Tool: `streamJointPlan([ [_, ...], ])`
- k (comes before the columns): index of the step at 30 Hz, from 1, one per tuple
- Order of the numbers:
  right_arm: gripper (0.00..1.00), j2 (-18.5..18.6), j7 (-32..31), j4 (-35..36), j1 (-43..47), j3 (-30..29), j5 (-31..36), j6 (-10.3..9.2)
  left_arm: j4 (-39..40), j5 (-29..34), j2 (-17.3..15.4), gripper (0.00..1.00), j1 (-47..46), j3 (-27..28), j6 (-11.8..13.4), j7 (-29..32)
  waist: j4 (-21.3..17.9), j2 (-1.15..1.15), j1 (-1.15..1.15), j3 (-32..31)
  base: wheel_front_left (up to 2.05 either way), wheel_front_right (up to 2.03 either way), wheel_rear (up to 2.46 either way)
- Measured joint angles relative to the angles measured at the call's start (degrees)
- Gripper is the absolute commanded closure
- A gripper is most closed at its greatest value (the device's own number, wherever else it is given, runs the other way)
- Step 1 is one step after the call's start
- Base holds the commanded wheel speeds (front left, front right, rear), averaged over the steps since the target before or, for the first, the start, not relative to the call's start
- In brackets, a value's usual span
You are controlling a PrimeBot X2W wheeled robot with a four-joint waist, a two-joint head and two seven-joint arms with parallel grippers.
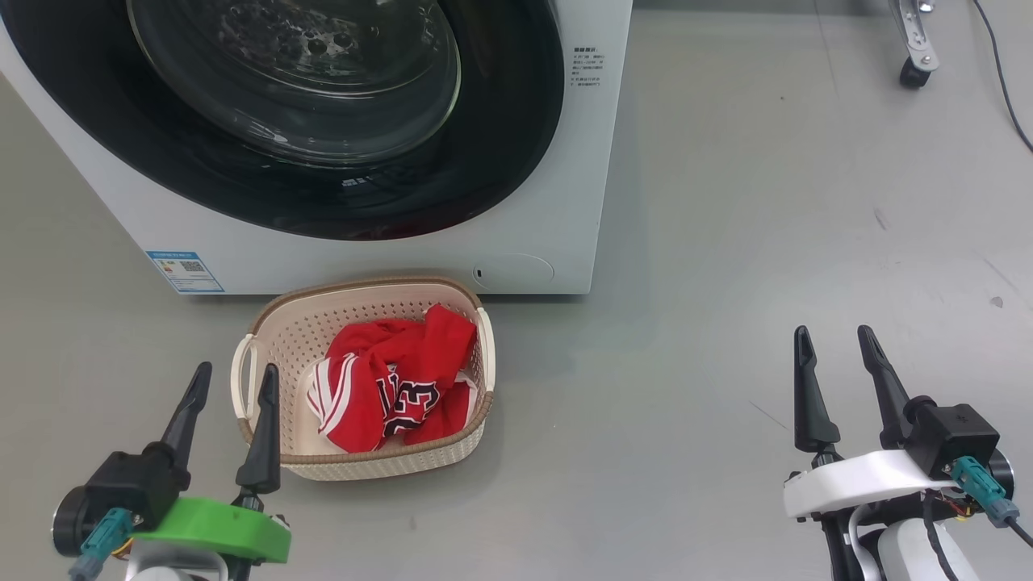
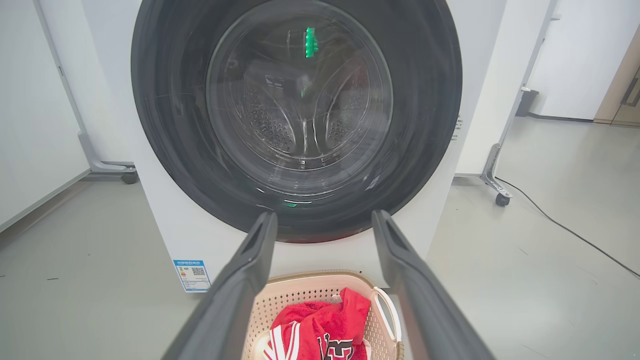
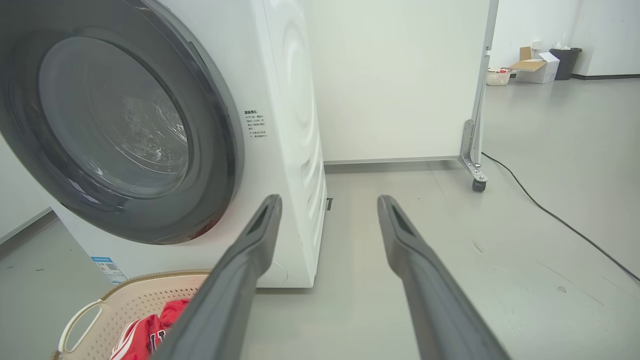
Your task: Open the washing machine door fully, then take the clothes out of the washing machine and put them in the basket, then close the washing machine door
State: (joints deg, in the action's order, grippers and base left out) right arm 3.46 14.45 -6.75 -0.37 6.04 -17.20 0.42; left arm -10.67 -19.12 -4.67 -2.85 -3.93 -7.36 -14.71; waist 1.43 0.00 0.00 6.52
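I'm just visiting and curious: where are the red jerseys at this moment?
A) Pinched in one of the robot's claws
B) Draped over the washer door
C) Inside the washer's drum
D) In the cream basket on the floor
D: the red jerseys lie crumpled inside the cream basket, which sits on the floor right in front of the washing machine.

1. Bare grey floor (image 1: 726, 242) spreads all around.
2. Head view, one o'clock: a castered metal foot (image 1: 913, 40), with a black cable (image 1: 1001, 73) just beside it.
3. Right wrist view, one o'clock: an open cardboard box (image 3: 535, 67) just beside a dark bin (image 3: 565, 62).
4. Right wrist view, twelve o'clock: a white partition (image 3: 395, 75).
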Motion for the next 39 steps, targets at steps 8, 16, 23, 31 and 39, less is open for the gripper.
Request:
streamJointPlan([
  [8,0.00,-0.12,0.00,0.19,0.02,-0.07,0.08,0.01,0.36,-0.48,0.11,0.00,0.00,0.38,0.00,0.00,0.15,0.00,0.00,0.36,0.00,0.00,0.00],
  [16,1.00,-0.83,-0.02,-2.76,1.03,0.14,0.19,0.00,-2.31,-0.48,1.07,1.00,0.47,-0.22,0.00,0.02,0.20,0.00,0.00,0.52,0.00,0.00,0.00],
  [23,1.00,-1.12,-0.02,-3.32,2.04,0.36,-2.05,0.04,-2.90,-2.76,1.58,1.00,1.15,-0.70,0.00,0.09,0.12,0.00,0.00,0.34,0.00,0.00,0.00],
  [31,1.00,-1.13,-1.21,-3.09,2.06,0.00,-9.87,0.68,-2.47,-10.60,1.62,1.00,1.25,-0.55,0.00,1.60,-0.05,0.00,0.00,-0.43,0.00,0.00,0.00],
  [39,1.00,-1.14,-2.65,-3.09,2.05,-1.07,-16.19,1.03,-2.45,-16.12,1.65,1.00,1.26,-0.01,0.00,3.09,-0.16,0.00,0.00,-0.95,0.00,0.00,0.00],
])
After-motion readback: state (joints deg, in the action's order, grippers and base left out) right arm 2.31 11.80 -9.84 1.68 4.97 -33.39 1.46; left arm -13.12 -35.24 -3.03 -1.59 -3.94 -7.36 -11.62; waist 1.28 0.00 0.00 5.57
